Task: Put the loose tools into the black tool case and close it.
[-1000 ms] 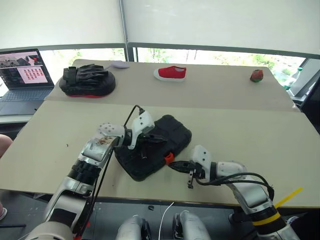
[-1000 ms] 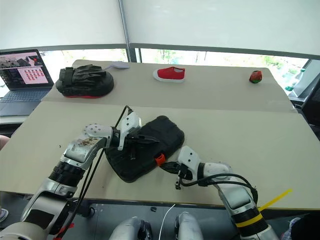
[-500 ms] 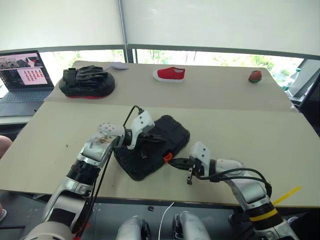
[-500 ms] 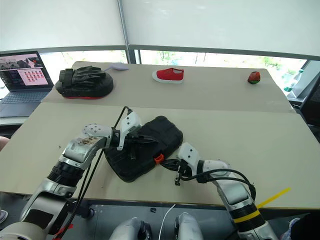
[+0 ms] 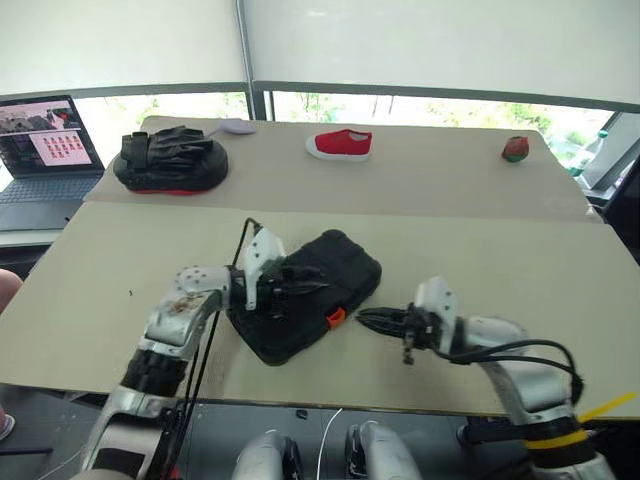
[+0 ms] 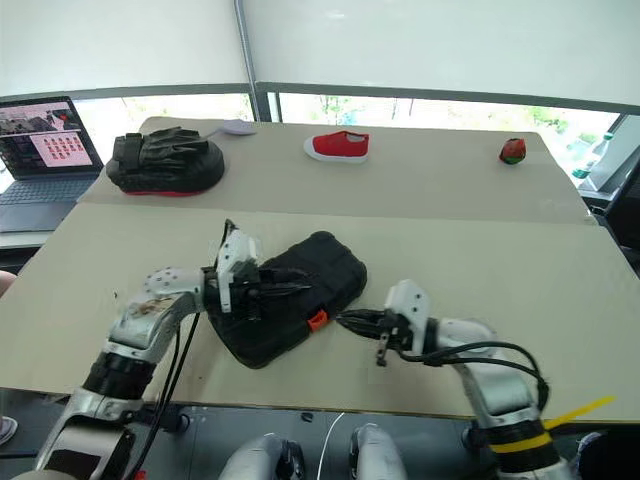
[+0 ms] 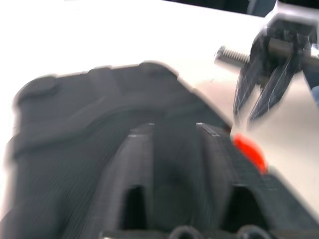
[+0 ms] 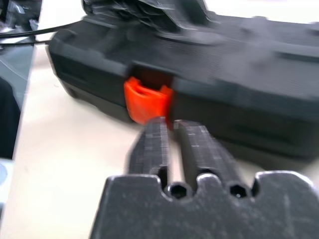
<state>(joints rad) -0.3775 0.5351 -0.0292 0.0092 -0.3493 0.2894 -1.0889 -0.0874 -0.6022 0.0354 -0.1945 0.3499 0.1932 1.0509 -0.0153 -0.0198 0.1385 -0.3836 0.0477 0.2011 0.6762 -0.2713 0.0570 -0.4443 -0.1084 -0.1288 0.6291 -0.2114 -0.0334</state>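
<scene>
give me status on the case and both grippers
Black tool case closed, orange latch facing right gripper. Left gripper over lid. Nothing in the way.

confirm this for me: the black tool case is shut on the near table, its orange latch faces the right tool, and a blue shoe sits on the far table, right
Not quite. The shoe on the far table is red, not blue, as the left eye view shows. The rest holds: the black tool case lies shut on the near table, and its orange latch faces the right tool.
</scene>
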